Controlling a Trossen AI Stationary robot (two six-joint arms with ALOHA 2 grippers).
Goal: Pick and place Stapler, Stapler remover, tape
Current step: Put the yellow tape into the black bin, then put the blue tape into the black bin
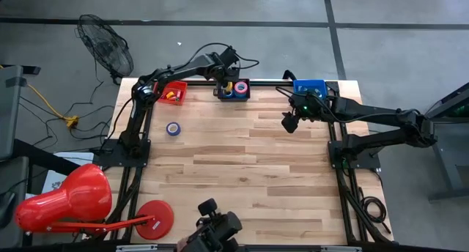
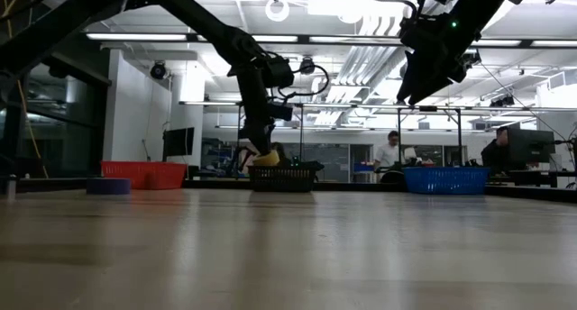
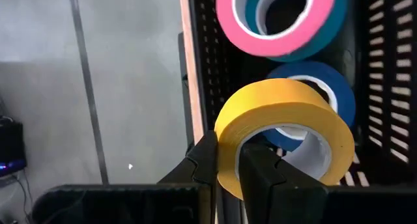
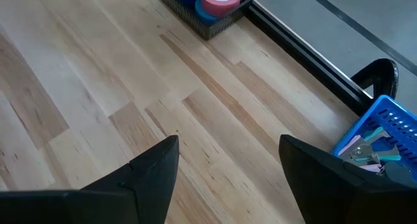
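Over black bin (image 1: 233, 95), left gripper (image 3: 227, 160) pinches yellow tape (image 3: 287, 136); pink tape (image 3: 267, 22) and blue already inside. Blue roll (image 1: 173, 129) left on table (image 1: 242, 179). Right gripper (image 4: 228, 165) empty, jaws wide, near blue bin (image 1: 308, 86).

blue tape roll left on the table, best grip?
The blue tape roll lies flat on the table, open centre up, nothing near it. Come straight down, one finger into the hole and one outside, pinching the ring wall, much as the left claw holds the yellow roll.
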